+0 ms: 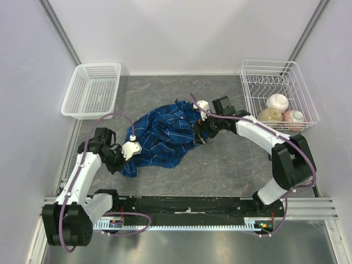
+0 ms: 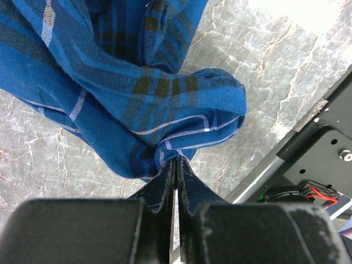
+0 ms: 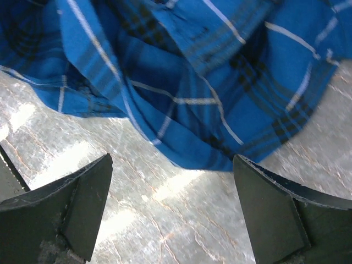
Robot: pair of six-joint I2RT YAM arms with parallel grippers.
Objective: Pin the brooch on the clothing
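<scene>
I am pinching a fold of the clothing [image 2: 165, 93] in my left tool [image 2: 175, 162]. Its two fingers are lying almost flat together, with only the blue plaid cloth between their tips. The clothing is lying crumpled in a heap on the table [image 1: 231, 165]. The pinched fold is sitting at the heap's near left edge, bunching up off the stone-patterned top. My right tool [image 3: 173, 165] is standing wide with nothing between its fingers. It is hovering low over bare table just beside the clothing's right edge, the plaid hem lying just ahead of the fingertips. Well away from the clothing, a white plastic basket [image 1: 92, 89] is sitting off its far left. A wire rack [image 1: 264, 82] holding three bowls [image 1: 278, 102] is sitting off its far right.
</scene>
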